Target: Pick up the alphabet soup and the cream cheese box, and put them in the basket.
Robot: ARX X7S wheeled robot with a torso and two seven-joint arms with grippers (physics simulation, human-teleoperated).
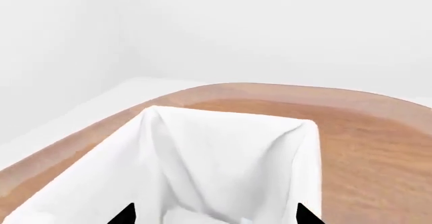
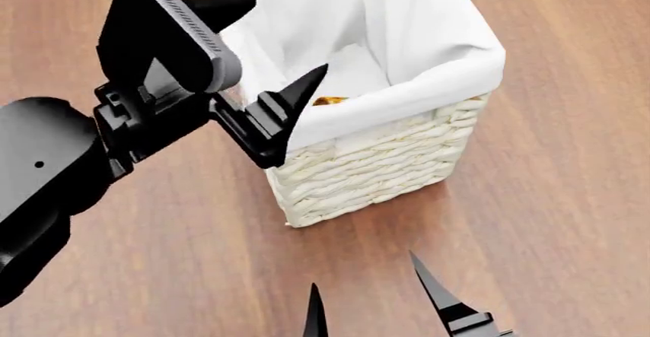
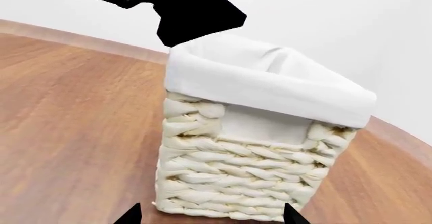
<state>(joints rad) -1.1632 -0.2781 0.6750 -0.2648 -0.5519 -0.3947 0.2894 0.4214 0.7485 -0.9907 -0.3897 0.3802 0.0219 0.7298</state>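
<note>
I see the tall woven wicker basket [image 2: 381, 162] on the wooden worktop [image 2: 568, 200], my left pincer [image 2: 272, 52] above its near-left rim, my right pincer [image 2: 366, 295] before it.

A warm brown wooden surface [image 2: 549, 200] with a rounded far edge carries the basket [image 2: 376, 170], which stands upright directly on the wood, its woven cream sides down and white lining folded over the rim.

One basket [image 2: 386, 162] (wicker, cloth-lined), two grippers, left [image 2: 272, 48] and right [image 2: 366, 291], one wooden table [image 2: 568, 200], a yellowish bit inside the basket.
</note>
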